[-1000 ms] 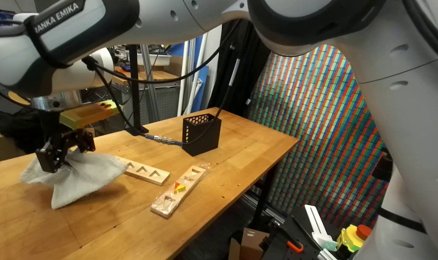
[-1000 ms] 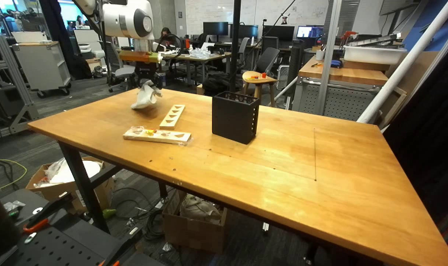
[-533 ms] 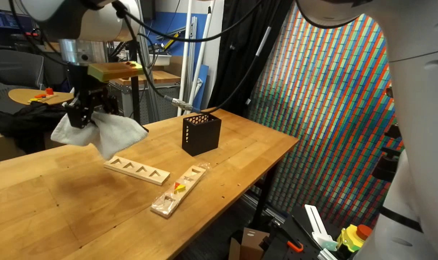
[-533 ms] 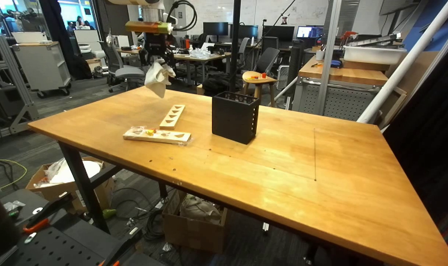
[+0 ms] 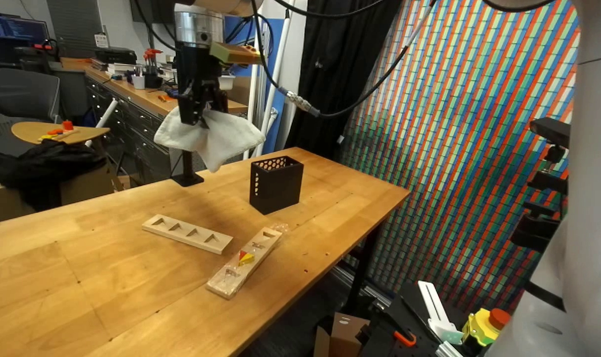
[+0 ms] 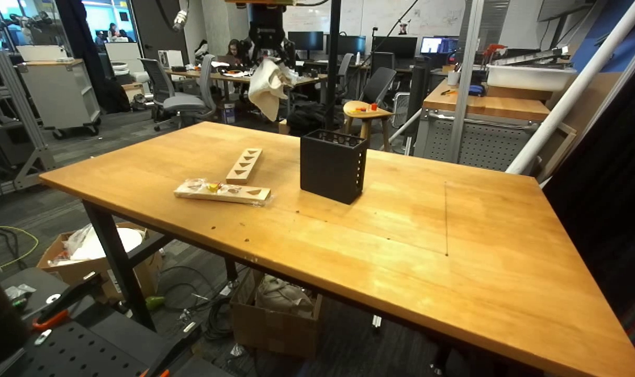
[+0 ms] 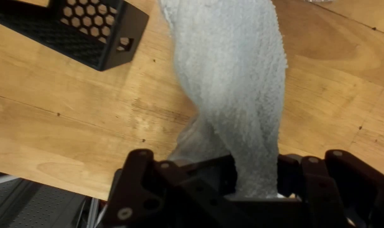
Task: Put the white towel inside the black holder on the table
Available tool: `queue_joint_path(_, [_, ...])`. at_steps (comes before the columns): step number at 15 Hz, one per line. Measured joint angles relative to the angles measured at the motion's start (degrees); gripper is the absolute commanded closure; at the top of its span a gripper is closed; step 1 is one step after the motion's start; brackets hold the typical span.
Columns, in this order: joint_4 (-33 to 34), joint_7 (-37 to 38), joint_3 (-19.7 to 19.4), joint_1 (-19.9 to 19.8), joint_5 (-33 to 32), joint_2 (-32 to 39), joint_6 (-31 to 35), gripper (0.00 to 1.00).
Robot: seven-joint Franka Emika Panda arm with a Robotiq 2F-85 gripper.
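Note:
The white towel (image 5: 226,136) hangs crumpled from my gripper (image 5: 201,116), which is shut on it above the far side of the table. The towel also hangs in an exterior view (image 6: 267,91) and fills the middle of the wrist view (image 7: 229,63), pinched between the fingers (image 7: 256,172). Its lower corner is clear of the table. The black holder (image 5: 279,187) stands upright on the table, open at the top, with honeycomb holes in a side. It is apart from the towel. It also shows in an exterior view (image 6: 329,167) and at the upper left of the wrist view (image 7: 128,38).
A wooden strip with triangular cutouts (image 5: 187,234) lies on the table (image 5: 117,297). A plastic-wrapped wooden strip (image 5: 243,267) with red and yellow pieces lies nearby. A black post (image 5: 187,179) stands at the table's far edge, near the towel. A cable hangs from the arm.
The gripper has lifted the towel off the low area over the table and carried it toward the holder, rightward in both exterior views. The holder and strips have not moved.

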Motion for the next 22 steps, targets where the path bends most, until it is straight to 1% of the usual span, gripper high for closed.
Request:
queue_joint_path(5, [0.09,-4.48,-2.91,-5.15,2.53,-2.02,-1.74,1.0])
queue_joint_path(10, [0.18,-7.75,-4.66,-8.9,5.97,-2.04,-2.1,1.0])
queue_joint_path(16, [0.17,-11.69,-5.52,-11.86,8.46,-1.31,-2.76,1.0])
queue_joint_path(22, [0.15,-14.29,-5.53,-13.28,12.2,0.98,-2.74,1.0])
